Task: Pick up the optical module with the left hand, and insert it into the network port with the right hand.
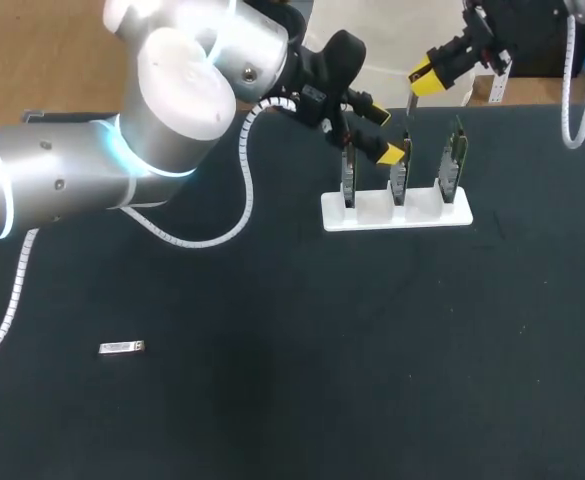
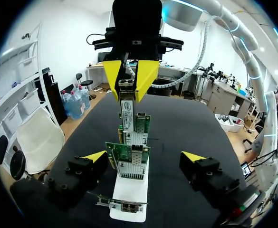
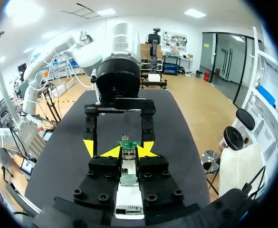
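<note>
My right gripper (image 1: 424, 74) is shut on a slim silver optical module (image 1: 409, 102) that hangs upright above the network cards (image 1: 400, 175). These cards stand in a white holder (image 1: 397, 213). In the right wrist view the module (image 3: 128, 167) sits between my yellow tips (image 3: 128, 151), just over a green card (image 3: 126, 144). My left gripper (image 1: 384, 133) is open, its fingers astride the row of cards from the left. In the left wrist view its gripper (image 2: 144, 156) frames a card (image 2: 129, 161), with the right gripper (image 2: 129, 75) and module (image 2: 127, 105) ahead.
A second silver module (image 1: 122, 347) lies flat on the black table (image 1: 302, 370) at the near left. My left arm (image 1: 172, 110) and its white cable (image 1: 237, 215) span the back left. The white holder (image 2: 129, 190) runs under the left gripper.
</note>
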Action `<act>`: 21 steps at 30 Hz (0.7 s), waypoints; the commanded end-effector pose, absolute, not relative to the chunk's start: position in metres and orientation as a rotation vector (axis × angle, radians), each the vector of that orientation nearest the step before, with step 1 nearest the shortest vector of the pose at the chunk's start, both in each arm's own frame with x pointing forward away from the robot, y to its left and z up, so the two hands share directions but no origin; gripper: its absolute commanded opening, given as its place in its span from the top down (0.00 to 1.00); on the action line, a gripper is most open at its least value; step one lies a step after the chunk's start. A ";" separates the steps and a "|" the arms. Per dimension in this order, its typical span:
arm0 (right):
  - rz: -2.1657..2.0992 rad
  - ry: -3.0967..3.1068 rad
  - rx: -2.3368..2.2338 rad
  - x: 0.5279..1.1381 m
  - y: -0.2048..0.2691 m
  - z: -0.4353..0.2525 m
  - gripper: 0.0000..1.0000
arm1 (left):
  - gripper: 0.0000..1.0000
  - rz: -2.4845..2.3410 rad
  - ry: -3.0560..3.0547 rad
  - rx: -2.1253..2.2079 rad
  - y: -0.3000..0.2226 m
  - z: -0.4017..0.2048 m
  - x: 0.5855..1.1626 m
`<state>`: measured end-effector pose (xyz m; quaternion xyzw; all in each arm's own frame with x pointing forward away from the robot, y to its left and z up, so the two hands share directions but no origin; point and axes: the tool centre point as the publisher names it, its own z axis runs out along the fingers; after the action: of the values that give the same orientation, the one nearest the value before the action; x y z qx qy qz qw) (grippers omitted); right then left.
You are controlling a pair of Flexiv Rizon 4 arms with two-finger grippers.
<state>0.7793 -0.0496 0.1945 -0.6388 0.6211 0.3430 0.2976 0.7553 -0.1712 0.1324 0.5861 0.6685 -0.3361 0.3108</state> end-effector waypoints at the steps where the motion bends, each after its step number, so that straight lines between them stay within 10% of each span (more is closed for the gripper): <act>1: 0.902 1.646 -1.693 0.775 -0.050 0.194 1.00 | 0.00 -0.891 1.774 1.558 -0.172 0.132 0.756; 21: 0.855 1.648 -1.735 0.768 -0.046 0.185 1.00 | 0.00 -0.891 1.774 1.558 -0.172 0.132 0.756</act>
<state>0.7716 -0.0457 0.1863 -0.6532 0.6185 0.3237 0.2933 0.7539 -0.1705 0.1320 0.5870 0.6693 -0.3366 0.3070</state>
